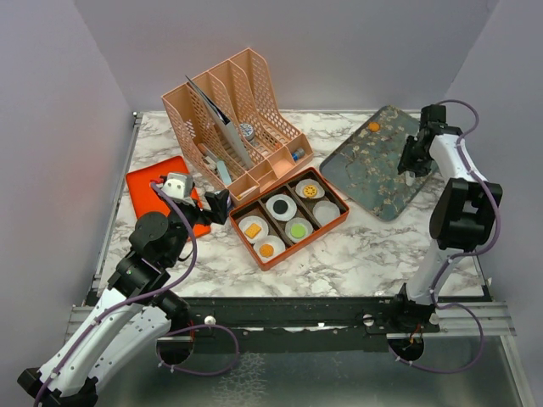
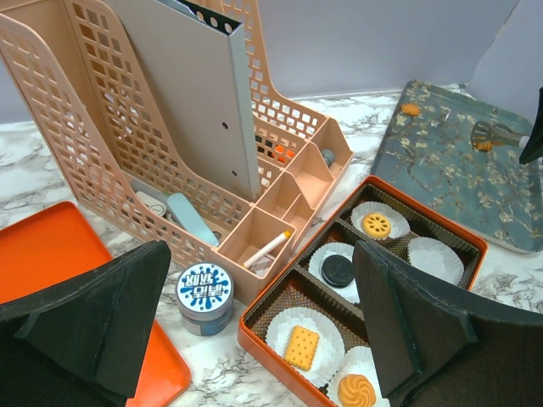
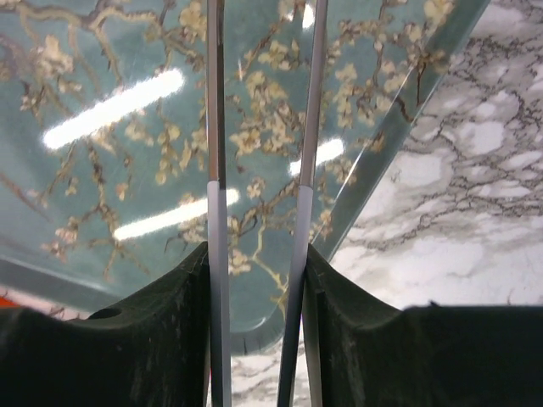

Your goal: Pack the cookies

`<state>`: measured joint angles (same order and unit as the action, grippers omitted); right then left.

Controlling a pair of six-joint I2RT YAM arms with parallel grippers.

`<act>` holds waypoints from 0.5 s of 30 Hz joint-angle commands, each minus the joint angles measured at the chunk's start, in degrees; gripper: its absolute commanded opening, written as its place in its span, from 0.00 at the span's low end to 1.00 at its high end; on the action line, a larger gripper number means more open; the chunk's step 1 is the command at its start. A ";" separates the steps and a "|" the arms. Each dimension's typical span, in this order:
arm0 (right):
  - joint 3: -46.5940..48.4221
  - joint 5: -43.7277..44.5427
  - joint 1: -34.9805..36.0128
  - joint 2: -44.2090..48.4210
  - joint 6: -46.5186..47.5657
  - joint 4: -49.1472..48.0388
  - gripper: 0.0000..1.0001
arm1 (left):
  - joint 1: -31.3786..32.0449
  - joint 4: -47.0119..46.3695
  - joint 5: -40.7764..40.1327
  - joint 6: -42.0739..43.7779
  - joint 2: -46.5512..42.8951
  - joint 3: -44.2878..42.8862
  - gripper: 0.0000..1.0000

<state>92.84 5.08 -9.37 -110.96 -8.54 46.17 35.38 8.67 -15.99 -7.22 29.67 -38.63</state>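
Step in hand: tweezer pickup of a loose cookie.
Teal floral tray [image 1: 373, 174] lies under the right gripper [image 3: 257, 254]; orange compartment box [image 1: 310, 244] sits ahead of the wide-spread, empty left gripper [image 1: 222, 206]. Right fingers clamp slim metal tweezers [image 3: 216, 127]. Next move, as judged: pinch the small orange round cookie [image 1: 373, 126], flat on the tray beyond the tweezer tips, and carry it to the empty white paper cup [image 1: 326, 212].

The left arm [image 1: 110, 332] and right arm [image 1: 455, 158] each combine white link shells with black cylindrical joint housings and an exposed purple cable [image 1: 193, 244] routed behind the jaws, while the left gripper [image 2: 261, 252] and right gripper [image 3: 254, 254] carry matte black wedge-shaped fingers [image 2: 93, 331] with flat inner faces.
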 commanded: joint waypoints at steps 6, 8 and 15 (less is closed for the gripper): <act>-8.00 -4.64 1.73 11.21 -0.34 -1.17 0.17 | 0.21 -1.24 0.87 -0.16 -1.00 0.49 0.99; -9.18 -4.64 2.34 12.59 -0.46 -1.32 0.13 | 0.21 -1.20 0.87 -0.16 -1.02 0.49 0.99; -12.00 -5.53 7.11 17.21 -1.48 0.14 0.13 | 0.22 -1.20 0.63 -0.16 -0.91 0.48 0.99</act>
<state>82.30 1.39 -5.37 -97.80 -9.06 46.11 35.38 8.67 -15.99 -7.22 29.19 -38.54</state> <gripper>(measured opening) 0.413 0.989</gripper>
